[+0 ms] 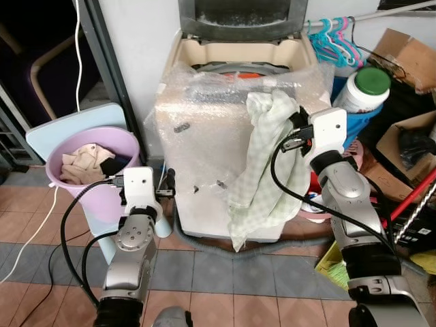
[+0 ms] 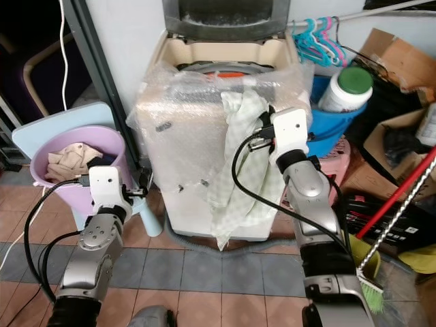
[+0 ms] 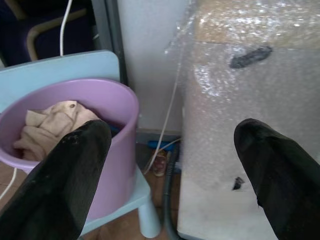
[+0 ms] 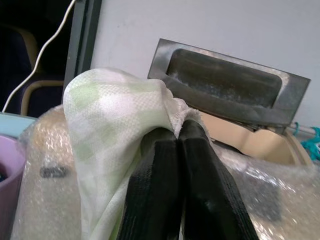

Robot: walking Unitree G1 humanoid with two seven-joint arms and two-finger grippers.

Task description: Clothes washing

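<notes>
Right wrist view: right pincer [image 4: 179,131] clamps the checked cloth [image 1: 262,167], hiding its fingertips; left wrist view: left pincer [image 3: 172,150] gapes wide.

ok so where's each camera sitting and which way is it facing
Left eye view: head, looking forward and down at the washing machine; both silver arms show.
Right eye view: head, same scene from slightly rightward; both share the green checked cloth and purple bucket.
Left wrist view: left wrist, looking along the open left hand between bucket and machine; bucket shared with the eyes.
Right wrist view: right wrist, facing the raised lid; right hand shut on the cloth.
</notes>
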